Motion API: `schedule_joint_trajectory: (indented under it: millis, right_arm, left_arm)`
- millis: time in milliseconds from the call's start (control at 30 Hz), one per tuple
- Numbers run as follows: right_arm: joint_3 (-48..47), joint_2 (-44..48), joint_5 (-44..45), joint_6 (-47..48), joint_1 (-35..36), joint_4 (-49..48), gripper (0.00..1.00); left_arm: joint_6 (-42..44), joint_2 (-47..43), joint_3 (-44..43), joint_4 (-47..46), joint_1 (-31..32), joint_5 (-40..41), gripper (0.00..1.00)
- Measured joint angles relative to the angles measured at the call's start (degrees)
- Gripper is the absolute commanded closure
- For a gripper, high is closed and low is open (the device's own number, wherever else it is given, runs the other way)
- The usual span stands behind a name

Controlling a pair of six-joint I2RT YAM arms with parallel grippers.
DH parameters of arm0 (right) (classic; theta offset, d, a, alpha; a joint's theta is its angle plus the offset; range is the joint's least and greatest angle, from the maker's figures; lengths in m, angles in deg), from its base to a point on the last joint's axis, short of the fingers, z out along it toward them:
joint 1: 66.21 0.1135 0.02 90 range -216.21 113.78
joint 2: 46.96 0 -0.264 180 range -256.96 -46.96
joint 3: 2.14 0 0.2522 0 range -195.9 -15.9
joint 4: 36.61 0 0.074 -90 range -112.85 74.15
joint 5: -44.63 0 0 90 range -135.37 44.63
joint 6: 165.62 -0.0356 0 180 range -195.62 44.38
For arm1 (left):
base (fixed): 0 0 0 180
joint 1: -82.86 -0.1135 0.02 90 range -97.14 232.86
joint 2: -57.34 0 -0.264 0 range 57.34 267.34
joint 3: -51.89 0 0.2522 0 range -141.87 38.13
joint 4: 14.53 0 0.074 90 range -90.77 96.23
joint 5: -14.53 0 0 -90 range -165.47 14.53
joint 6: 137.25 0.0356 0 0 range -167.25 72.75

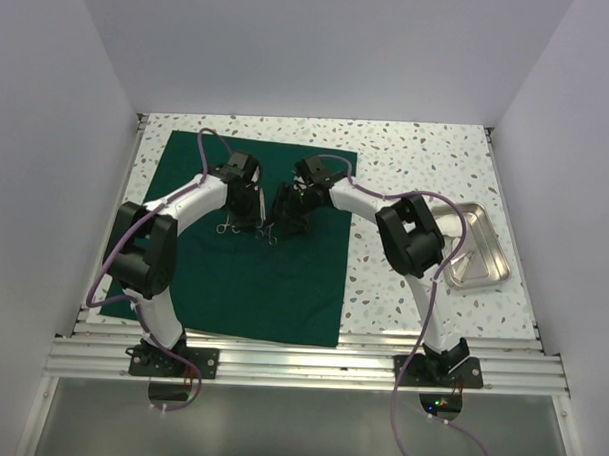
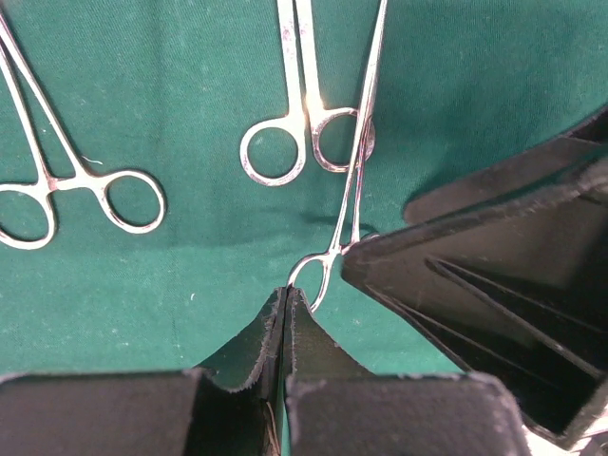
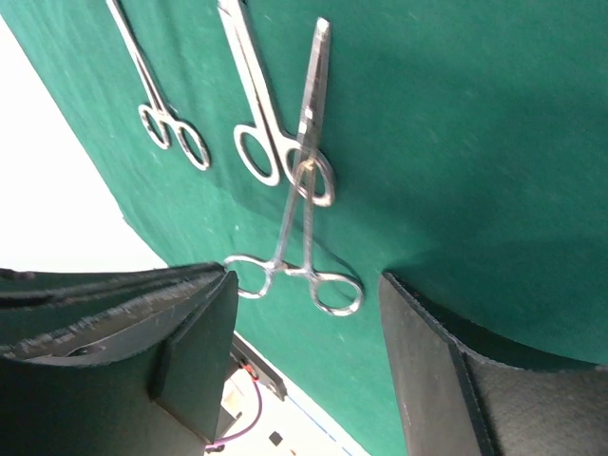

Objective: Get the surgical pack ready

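The surgical pack is a dark green cloth (image 1: pixel 267 297) spread flat as a broad sheet on the left half of the table. Three steel forceps lie on it: one apart (image 2: pixel 81 180), one in the middle (image 2: pixel 290 142), and a third (image 2: pixel 350 180) lying across the middle one's ring. My left gripper (image 2: pixel 285 291) is shut, its tips holding a ring of the crossing forceps. My right gripper (image 3: pixel 309 280) is open, low over the cloth, with that forceps' rings (image 3: pixel 318 285) between its fingers. Both grippers (image 1: pixel 250 214) (image 1: pixel 288 213) meet over the cloth's middle.
A shiny steel tray (image 1: pixel 483 262) stands at the right of the speckled table, beyond the cloth's right edge. White walls close in the table on the left, back and right. The right gripper's finger (image 2: pixel 494 285) crowds the left wrist view.
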Motion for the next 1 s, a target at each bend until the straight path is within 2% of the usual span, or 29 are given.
schedule_joint_trajectory:
  millis: [333, 533, 667, 700, 767, 900, 1000]
  right_arm:
    - [-3.5, -2.4, 0.26, -0.31, 0.98, -0.13, 0.41]
    - [-6.36, -4.5, 0.24, -0.31, 1.66, 0.04, 0.49]
    - [-6.84, -5.27, 0.79, 0.15, 1.86, 0.17, 0.77]
    - [-6.84, -5.44, 0.96, 0.26, 1.84, 0.44, 0.89]
    - [-6.82, -5.49, 1.18, 0.28, 1.73, 0.96, 1.0]
    - [-6.75, -5.44, 1.77, 1.49, 1.77, 1.44, 1.0]
    - [-6.34, -4.74, 2.36, 3.3, 1.66, 2.43, 1.0]
  left_arm:
    - [-0.07, -0.02, 0.09, -0.15, 0.22, -0.28, 1.0]
    - [-0.33, -0.04, 0.09, -0.22, 0.63, -0.72, 1.0]
    - [-0.46, -0.35, 0.09, 0.07, 0.74, -0.79, 1.0]
    - [-0.46, -0.55, 0.09, 0.2, 0.74, -0.79, 1.0]
    - [-0.46, -0.92, 0.09, 0.35, 0.74, -0.85, 1.0]
    - [-0.37, -1.55, 0.09, 0.0, 0.74, -1.33, 0.92]
    - [0.24, -2.78, -0.2, -0.13, 0.72, -1.53, 0.76]
